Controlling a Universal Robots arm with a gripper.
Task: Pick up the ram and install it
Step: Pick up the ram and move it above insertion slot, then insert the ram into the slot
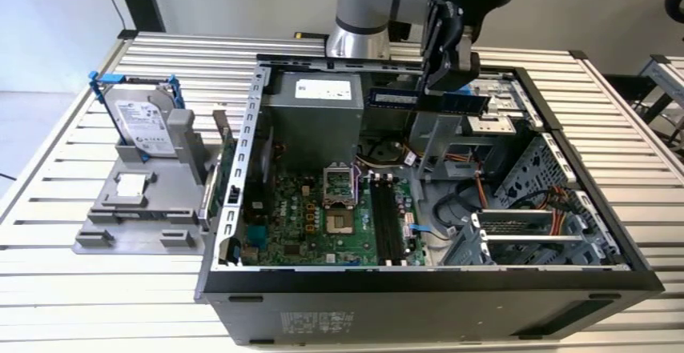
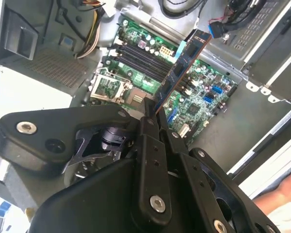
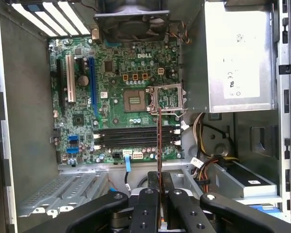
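The gripper (image 2: pixel 153 115) is closed on the middle of the ram (image 2: pixel 185 60); this thin board seems light, stiff, fragile, best held by its flat faces

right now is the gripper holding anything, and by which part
Yes: the gripper is shut on the ram, pinching its flat faces near the middle; the rest of the stick juts out free.

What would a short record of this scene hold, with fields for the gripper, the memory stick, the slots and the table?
gripper: shut on the memory stick
memory stick: blue, in the air over the open case, not seated
slots: dark, on the green board, look empty
table: hard drive upright on a grey stand beside the case
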